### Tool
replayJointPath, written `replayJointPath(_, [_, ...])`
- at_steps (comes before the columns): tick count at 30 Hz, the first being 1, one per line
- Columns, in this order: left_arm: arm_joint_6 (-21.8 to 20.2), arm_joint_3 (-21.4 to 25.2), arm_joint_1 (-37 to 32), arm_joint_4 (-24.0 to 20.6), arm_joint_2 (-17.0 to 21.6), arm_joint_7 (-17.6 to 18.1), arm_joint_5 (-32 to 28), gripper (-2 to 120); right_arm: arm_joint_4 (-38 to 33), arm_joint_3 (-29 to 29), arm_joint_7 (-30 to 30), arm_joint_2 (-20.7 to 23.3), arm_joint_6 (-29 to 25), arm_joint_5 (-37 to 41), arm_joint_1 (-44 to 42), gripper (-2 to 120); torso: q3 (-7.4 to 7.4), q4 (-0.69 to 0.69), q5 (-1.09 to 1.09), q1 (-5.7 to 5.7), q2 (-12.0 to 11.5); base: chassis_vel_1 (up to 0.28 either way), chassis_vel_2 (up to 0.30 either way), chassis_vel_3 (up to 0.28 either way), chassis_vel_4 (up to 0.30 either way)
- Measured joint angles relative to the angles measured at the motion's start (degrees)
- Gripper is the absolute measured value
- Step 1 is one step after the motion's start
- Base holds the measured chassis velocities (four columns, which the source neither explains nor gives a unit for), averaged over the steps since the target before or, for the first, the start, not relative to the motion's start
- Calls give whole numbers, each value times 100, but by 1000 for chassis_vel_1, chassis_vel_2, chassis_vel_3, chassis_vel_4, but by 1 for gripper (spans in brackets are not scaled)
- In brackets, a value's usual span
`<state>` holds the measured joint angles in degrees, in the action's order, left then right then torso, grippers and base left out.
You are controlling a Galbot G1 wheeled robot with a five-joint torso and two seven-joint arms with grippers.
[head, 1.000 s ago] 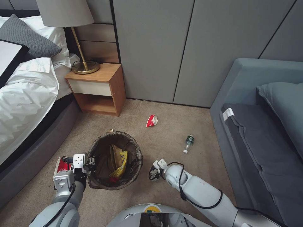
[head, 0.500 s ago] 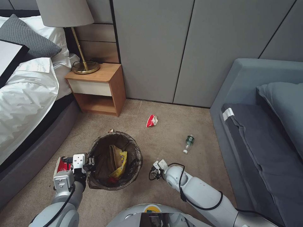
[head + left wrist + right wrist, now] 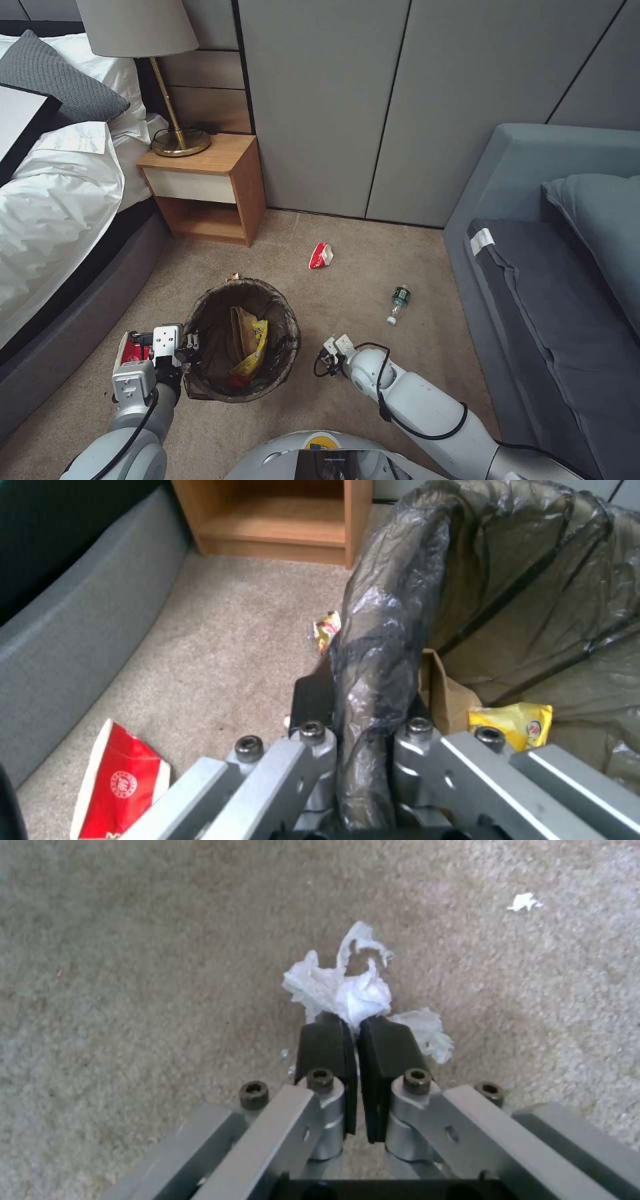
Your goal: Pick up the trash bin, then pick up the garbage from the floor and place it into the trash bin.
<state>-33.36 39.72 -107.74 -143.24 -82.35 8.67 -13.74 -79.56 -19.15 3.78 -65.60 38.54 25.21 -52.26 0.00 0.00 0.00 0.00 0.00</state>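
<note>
The beige short-pile carpet floor looks the same across the last second; the only shifts are small. The round white trash bin lined with a dark crinkled bag has stayed in place, held by the left tool. Its mouth faces up and its long axis runs close to vertical, tipped a little toward the right. In the left wrist view the left tool is clamped on the bag-covered rim, one finger outside, one inside. A brown paper bag and a yellow snack wrapper already lie inside.

The right tool sits low, just right of the bin, and has edged a touch to the right. Its wrist view shows the right tool with its pads pressed together on a crumpled white tissue, so this piece looks secured and ready to carry across.

On the floor remain a crushed red-and-white paper cup beyond the bin, a small clear bottle with a green label lying with its white cap toward the near side, and another red-and-white cup beside the left arm.
</note>
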Motion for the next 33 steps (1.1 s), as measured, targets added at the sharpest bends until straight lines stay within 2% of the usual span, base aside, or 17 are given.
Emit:
replayJointPath(1, [0, 0, -2, 0, 0, 1, 0, 5, 13, 15, -7, -16, -6, -1, 2, 0, 0, 0, 0, 0, 0, 0, 0, 0, 0])
replayJointPath(9, [-1, 8, -11, 0, 21, 2, -1, 5, 38, 171, -29, -99, -82, -33, -62, 0, 0, 0, 0, 0, 0, 0, 0, 0, 0])
replayJointPath(16, [-4, -8, 15, 0, 67, 2, -28, 5, -374, 739, -24, 15, -246, -299, -400, 0, 0, 0, 0, 0, 0, 0, 0, 0, 0])
replayJointPath(20, [-4, -54, 75, 0, 61, 0, -28, 5, -860, 1149, 71, 86, -460, -547, -711, 0, 0, -2, -1, 0, 0, 0, 0, 0, 0])
replayJointPath(23, [-5, -86, 130, 0, 66, -9, -32, 5, -1574, 1615, 299, 216, -1006, -944, -1157, 0, 0, 1, 0, 0, 0, 0, 0, 0, 0])
replayJointPath(25, [-5, -80, 139, 0, 73, -8, -40, 5, -1683, 1690, 304, 223, -1079, -991, -1228, 0, 0, 0, 0, 0, 0, 0, 0, 0, 0])
replayJointPath(26, [-10, -59, 162, 0, 96, 3, -72, 5, -2036, 1939, 312, 205, -1245, -1055, -1445, 0, 0, 0, 2, 0, 0, 0, 0, 0, 0])
replayJointPath(33, [-39, -14, 235, 0, 245, 49, -126, 5, -3303, 2638, 426, 195, -1522, -1044, -2025, 0, 0, -1, -1, 0, 1, 0, 0, 0, 0])
